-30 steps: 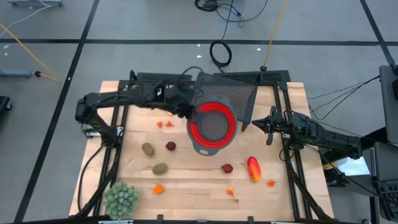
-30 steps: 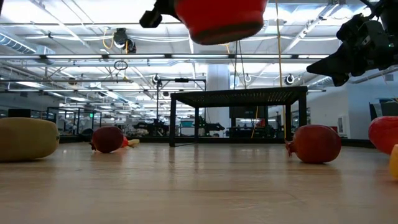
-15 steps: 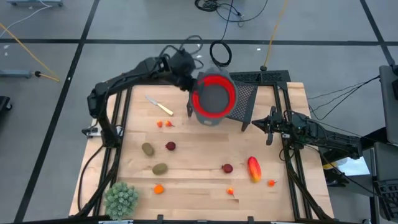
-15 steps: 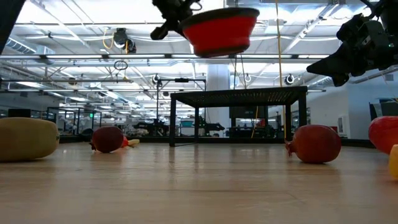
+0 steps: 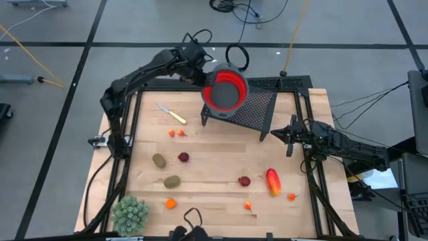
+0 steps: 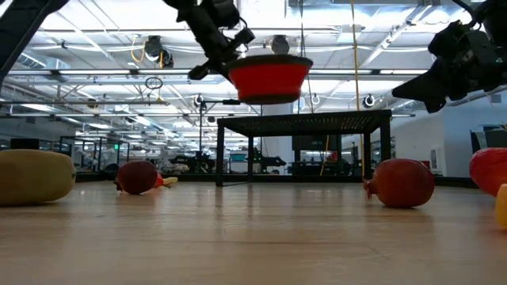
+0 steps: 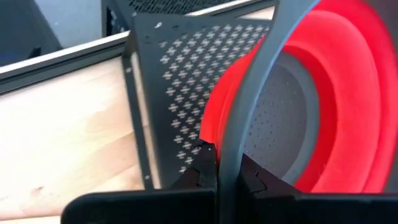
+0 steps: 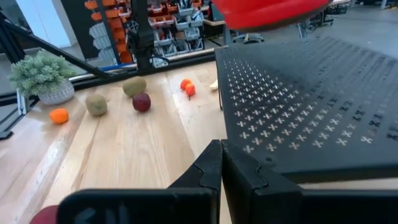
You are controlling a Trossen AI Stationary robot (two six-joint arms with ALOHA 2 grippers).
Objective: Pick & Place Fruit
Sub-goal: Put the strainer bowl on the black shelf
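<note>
My left gripper (image 5: 208, 79) is shut on a red bowl with a grey rim (image 5: 225, 90), held in the air over the black perforated stand (image 5: 253, 110) at the table's far side. Fruit lies loose on the wooden table: two brown ovals (image 5: 158, 161) (image 5: 172, 181), two dark red round ones (image 5: 183, 157) (image 5: 245, 181), a longer red-orange one (image 5: 273, 181) and tiny orange pieces (image 5: 170, 203) (image 5: 248, 206). My right gripper (image 5: 289, 134) waits shut at the table's right side, holding nothing. My left gripper pinches the bowl's grey rim (image 7: 225, 149) between its two fingers, on the side of the bowl toward the table's left. The fingers slant down from the far left. The bowl (image 6: 269, 79) hangs clear of the stand, mouth up and nearly level.
A small knife with a yellow handle (image 5: 172, 114) lies at the far left. A pale green spiky plant ball (image 5: 130, 214) stands at the near left corner. Two small orange pieces (image 5: 175, 133) lie near the knife, another (image 5: 291, 197) near the right edge.
My left gripper has swung toward the table's far edge, carrying the red bowl from above the table's middle to above the black stand. The bowl has stayed in the shut fingers, mouth up.
</note>
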